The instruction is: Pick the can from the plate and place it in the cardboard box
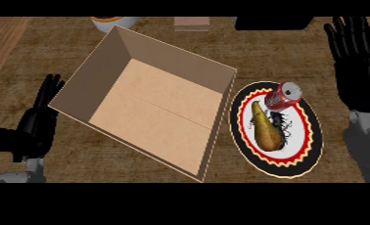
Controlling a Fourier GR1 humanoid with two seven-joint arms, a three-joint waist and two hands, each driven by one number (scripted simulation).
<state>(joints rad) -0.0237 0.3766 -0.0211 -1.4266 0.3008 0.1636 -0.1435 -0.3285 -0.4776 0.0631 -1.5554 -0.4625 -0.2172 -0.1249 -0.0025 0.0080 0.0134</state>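
Task item: red can (283, 95) with a silver top, standing tilted at the upper end of the plate (312, 143), not yet picked up
Plate contents: the can, a brown pear (265, 131) lying lengthwise just below it, and a small dark thing beside the pear that is too unclear to name
Plate position: on the wooden counter (159, 33), just beside the right wall of the cardboard box (155, 109)
Destination: cardboard box, open at the top, set at a slant; its tan floor shows nothing inside
Progress: none of the task appears done; the can is on the plate and no hand touches it
Remaining: reach to the can, close round it, lift it clear of the pear, carry it over the box wall, release inside
Right hand (353, 57): at the right edge, fingers straight and spread, pointing up the view, apart from the can and holding nothing; grey forearm below it
Left hand (39, 116): at the left edge beside the box's left corner, fingers straight and relaxed, holding nothing, resting
Likely working hand: the right, judged by its being on the plate's side
Other items: a white bowl (114, 22) with an orange rim, a small tan block (192, 22) and a dark object (274, 22), all at the far edge, partly cut off
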